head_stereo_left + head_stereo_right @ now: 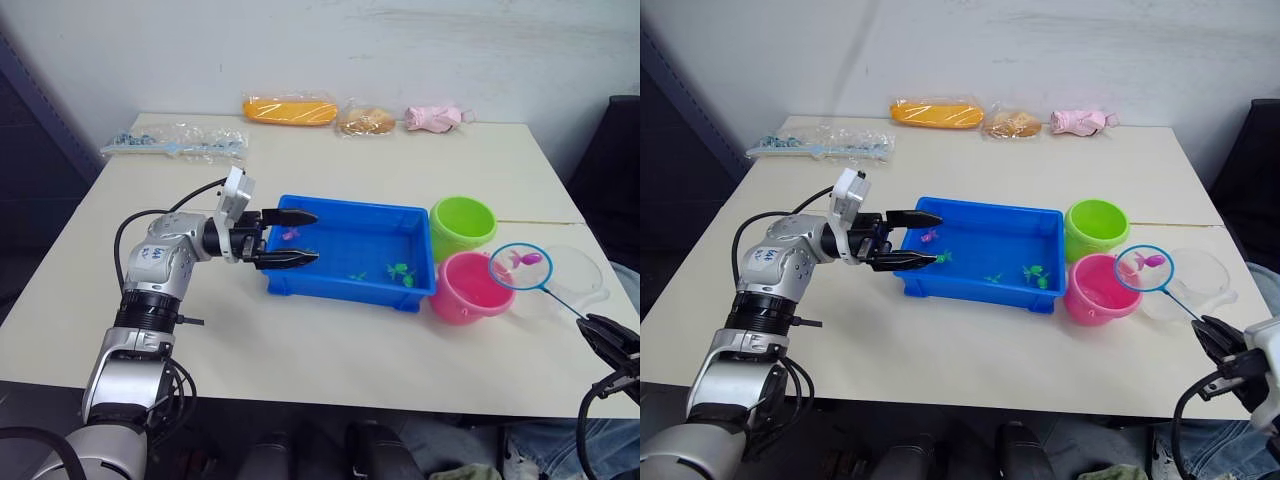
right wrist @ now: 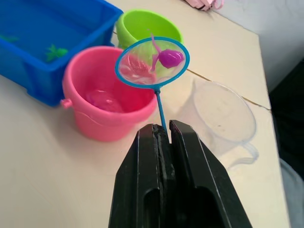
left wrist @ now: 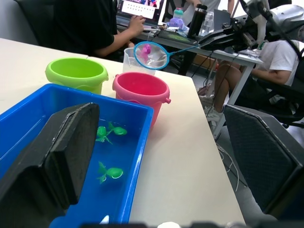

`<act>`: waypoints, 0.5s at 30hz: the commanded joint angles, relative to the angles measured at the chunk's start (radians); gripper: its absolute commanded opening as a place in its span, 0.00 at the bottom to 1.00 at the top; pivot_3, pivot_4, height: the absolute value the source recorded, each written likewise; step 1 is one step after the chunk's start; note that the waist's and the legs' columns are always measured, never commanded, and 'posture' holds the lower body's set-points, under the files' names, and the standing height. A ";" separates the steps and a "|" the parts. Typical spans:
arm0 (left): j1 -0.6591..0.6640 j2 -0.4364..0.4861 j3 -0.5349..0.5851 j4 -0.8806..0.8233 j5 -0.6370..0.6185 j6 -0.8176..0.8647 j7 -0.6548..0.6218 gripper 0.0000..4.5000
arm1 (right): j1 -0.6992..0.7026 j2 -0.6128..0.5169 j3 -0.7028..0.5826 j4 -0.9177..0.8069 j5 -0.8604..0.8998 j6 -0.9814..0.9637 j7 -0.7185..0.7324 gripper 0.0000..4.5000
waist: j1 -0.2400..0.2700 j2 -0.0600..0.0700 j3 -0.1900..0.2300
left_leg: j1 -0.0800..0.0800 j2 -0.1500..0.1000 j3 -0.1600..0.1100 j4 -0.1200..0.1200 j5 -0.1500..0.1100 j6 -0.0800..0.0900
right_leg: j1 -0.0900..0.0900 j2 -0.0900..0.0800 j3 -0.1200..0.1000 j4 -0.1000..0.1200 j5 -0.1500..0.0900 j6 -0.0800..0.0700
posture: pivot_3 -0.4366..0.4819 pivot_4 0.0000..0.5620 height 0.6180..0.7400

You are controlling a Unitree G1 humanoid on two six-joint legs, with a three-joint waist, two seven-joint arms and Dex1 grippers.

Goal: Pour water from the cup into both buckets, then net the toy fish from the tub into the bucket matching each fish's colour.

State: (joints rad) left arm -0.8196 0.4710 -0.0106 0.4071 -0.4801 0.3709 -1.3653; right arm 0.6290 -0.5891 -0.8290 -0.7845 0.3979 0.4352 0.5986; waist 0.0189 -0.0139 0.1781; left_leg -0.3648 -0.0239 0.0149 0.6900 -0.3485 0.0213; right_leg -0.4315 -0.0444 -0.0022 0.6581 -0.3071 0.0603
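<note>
The shallow, glossy blue tub point(image 1: 350, 255) sits mid-table, green fish point(image 1: 400, 271) blurred in it. Just right of the tub stand the round green bucket point(image 1: 462, 226) and pink bucket point(image 1: 468, 288); the clear cup point(image 2: 223, 118) is partly hidden beyond. The left gripper point(image 1: 288, 238) gapes wide over the tub's left end. The right gripper point(image 2: 164, 130) pinches the net point(image 2: 152, 62), handle running from the gripper toward the tub, the hoop cradling a pink fish point(image 2: 170, 58) above the pink bucket.

net point(image 2: 153, 62): pink fish inside, over pink bucket point(image 2: 102, 102) | green bucket point(image 1: 462, 226) behind | tub point(image 1: 400, 299): green fish
</note>
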 commanded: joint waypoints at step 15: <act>-0.021 0.006 0.021 0.000 -0.004 -0.012 -0.004 1.00 | -0.004 -0.054 0.154 0.177 -0.722 -0.599 -0.152 0.00 | 0.000 0.000 0.000 | 0.001 0.000 0.000 0.000 0.000 -0.001 | 0.000 0.001 0.000 0.000 0.000 0.000 | 0.48 0.27 1.00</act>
State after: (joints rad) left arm -0.8196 0.4703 -0.0088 0.4100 -0.4798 0.3686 -1.3667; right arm 0.6180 -0.6226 -0.6706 -0.5980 -0.2603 -0.0973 0.4648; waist 0.0191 -0.0139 0.1781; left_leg -0.3639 -0.0244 0.0156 0.6900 -0.3480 0.0204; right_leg -0.4312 -0.0439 -0.0015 0.6585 -0.3071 0.0603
